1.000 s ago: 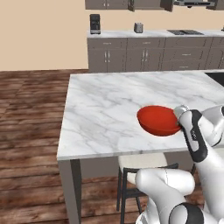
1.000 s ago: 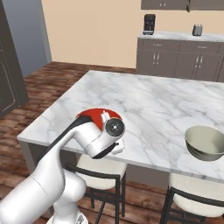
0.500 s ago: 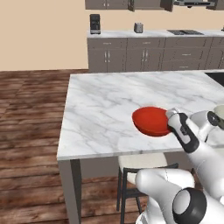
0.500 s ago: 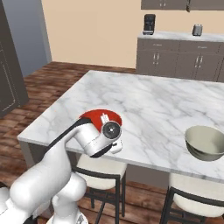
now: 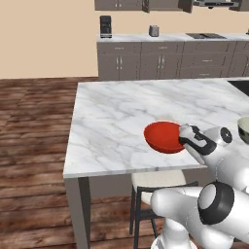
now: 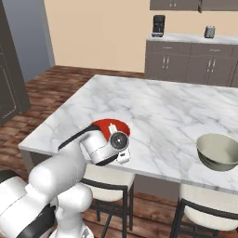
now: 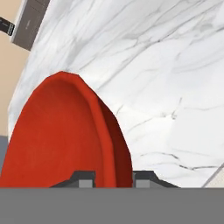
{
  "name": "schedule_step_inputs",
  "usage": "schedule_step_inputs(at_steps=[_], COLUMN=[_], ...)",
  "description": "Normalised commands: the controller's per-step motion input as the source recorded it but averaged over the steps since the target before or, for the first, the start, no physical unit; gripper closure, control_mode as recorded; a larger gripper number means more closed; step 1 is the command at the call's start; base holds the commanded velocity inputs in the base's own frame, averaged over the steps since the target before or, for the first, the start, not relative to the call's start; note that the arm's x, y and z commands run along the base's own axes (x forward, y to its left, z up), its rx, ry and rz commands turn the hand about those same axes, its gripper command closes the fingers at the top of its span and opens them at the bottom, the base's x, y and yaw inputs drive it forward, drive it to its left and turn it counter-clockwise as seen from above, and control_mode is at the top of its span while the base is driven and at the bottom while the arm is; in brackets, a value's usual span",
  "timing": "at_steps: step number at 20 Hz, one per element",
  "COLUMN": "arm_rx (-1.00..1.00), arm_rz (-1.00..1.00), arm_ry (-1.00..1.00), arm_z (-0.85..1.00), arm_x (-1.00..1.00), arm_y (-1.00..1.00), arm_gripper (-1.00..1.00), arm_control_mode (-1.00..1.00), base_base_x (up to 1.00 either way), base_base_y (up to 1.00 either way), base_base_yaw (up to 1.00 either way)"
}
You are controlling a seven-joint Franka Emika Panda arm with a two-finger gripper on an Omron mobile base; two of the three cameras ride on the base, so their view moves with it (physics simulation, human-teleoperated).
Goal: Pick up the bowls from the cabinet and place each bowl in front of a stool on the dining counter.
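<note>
Two-finger gripper clamped on plain red round bowl rim, lower centre, near white marble dining counter front edge.

Red bowl: plain, matt, smooth, uniform colour, no gloss.
Grey-green bowl: glossy outside, smooth cream inside.
Dining counter: polished white marble with grey veins, smooth, faint sheen; plain grey legs.
Stools: cream padded seats, soft-looking; thin dark metal frames.
Floor: dark wood planks, visible grain, matt.
Low cabinets: grey-brown panelled fronts, small silver metal handles, pale stone-like top.
Wall: flat matt beige.
Robot arm: smooth glossy white shell, dark joints.
</note>
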Motion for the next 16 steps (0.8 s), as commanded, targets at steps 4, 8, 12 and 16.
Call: schedule_step_inputs(at_steps=[4,8,12,16], arm_rx=[0.0,0.0,0.0,0.0], arm_rz=[0.0,0.0,0.0,0.0], arm_ry=[0.0,0.0,0.0,-0.01], arm_z=[-0.17,-0.01,0.02,0.07], arm_x=[0.29,0.28,0.02,0.0], arm_y=[0.0,0.0,-0.03,-0.09], arm_gripper=[1.0,-1.0,-1.0,-1.0], arm_control_mode=[-1.0,-1.0,-1.0,-1.0], base_base_x=[0.0,0.0,0.0,0.0], base_base_y=[0.0,0.0,0.0,0.0], base_base_yaw=[0.0,0.0,0.0,0.0])
